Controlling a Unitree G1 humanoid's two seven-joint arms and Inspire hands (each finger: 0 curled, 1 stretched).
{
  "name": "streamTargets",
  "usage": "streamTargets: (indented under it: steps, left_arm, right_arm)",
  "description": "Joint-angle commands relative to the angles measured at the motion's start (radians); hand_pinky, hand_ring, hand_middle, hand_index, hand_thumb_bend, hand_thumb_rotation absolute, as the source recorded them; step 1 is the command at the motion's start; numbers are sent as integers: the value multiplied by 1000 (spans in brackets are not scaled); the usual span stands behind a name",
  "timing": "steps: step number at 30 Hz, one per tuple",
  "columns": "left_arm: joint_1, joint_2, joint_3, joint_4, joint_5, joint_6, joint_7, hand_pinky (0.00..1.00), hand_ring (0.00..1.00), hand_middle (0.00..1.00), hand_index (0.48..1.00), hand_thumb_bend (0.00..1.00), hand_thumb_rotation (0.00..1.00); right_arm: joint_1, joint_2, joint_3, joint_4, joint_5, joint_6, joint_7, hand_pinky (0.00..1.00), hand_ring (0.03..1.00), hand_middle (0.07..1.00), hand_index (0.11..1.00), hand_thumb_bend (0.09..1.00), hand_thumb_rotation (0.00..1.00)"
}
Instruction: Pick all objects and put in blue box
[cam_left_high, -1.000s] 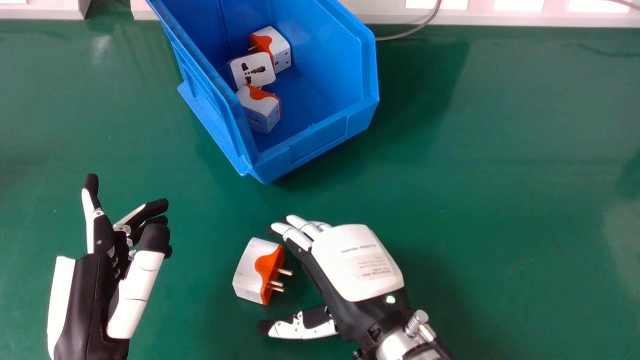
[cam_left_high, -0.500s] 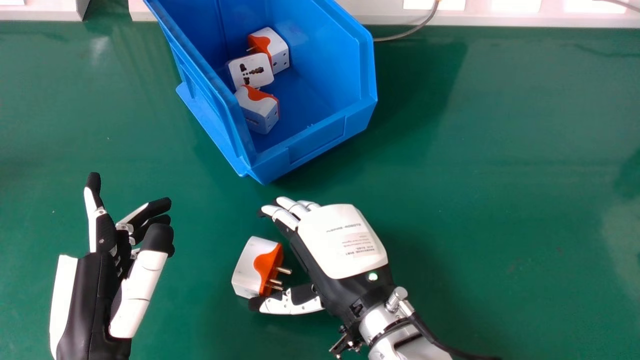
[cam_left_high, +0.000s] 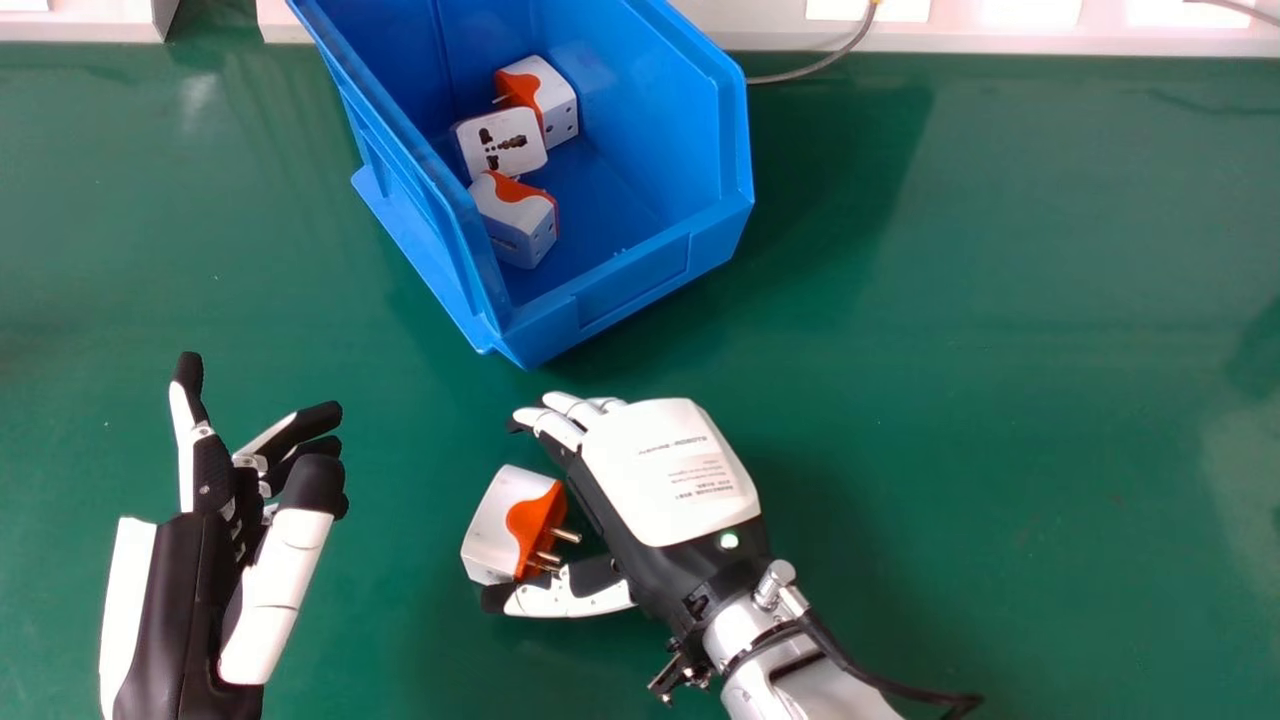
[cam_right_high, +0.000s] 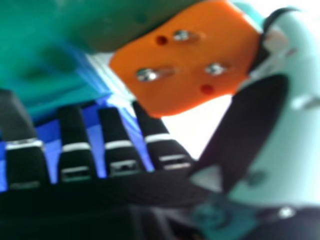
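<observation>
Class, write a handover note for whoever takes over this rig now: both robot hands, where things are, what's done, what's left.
Left robot hand: open, holding nothing, lower left of the head view.
Right robot hand: open beside the loose adapter, thumb at its near side, grip not closed.
Blue box: on the table, beyond both hands.
Done: three adapters inside it.
Left to do: grasp and box the loose adapter.

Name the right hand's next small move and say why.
I'd have the right hand curl its fingers gently toward the thumb to grip the loose adapter. The thumb seems to be against its near side, but the fingers look fairly straight, not wrapped round it, and it is still outside the blue box.
</observation>
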Motion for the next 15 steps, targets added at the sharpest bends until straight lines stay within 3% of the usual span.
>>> streamTargets:
  steps: [1, 7, 8, 10, 12, 15]
  left_arm:
    - [11, 2, -1, -19, 2, -30, 2, 690, 805, 823, 862, 950, 941]
    - [23, 1, -7, -25, 6, -40, 4, 699, 811, 827, 867, 941, 947]
    - [25, 1, -8, -25, 7, -41, 5, 701, 812, 828, 868, 940, 949]
    - [27, 1, -8, -27, 8, -40, 6, 709, 816, 832, 872, 936, 955]
    - [29, 0, -10, -30, 9, -39, 7, 715, 820, 835, 875, 934, 960]
    - [32, -1, -12, -34, 11, -38, 7, 716, 820, 835, 876, 934, 960]
  right_arm:
    - [27, 8, 30, 36, 2, 10, 25, 652, 780, 820, 776, 513, 565]
    - [13, 20, 20, 72, 40, 7, 25, 613, 725, 753, 736, 495, 550]
    - [14, 25, 11, 73, 58, 2, 33, 569, 668, 703, 701, 480, 522]
    - [19, 29, -4, 59, 92, 4, 69, 367, 439, 490, 571, 485, 302]
    - [22, 30, -12, 39, 113, 19, 109, 302, 374, 426, 515, 486, 197]
    - [27, 28, -17, 13, 129, 40, 153, 296, 368, 421, 510, 486, 187]
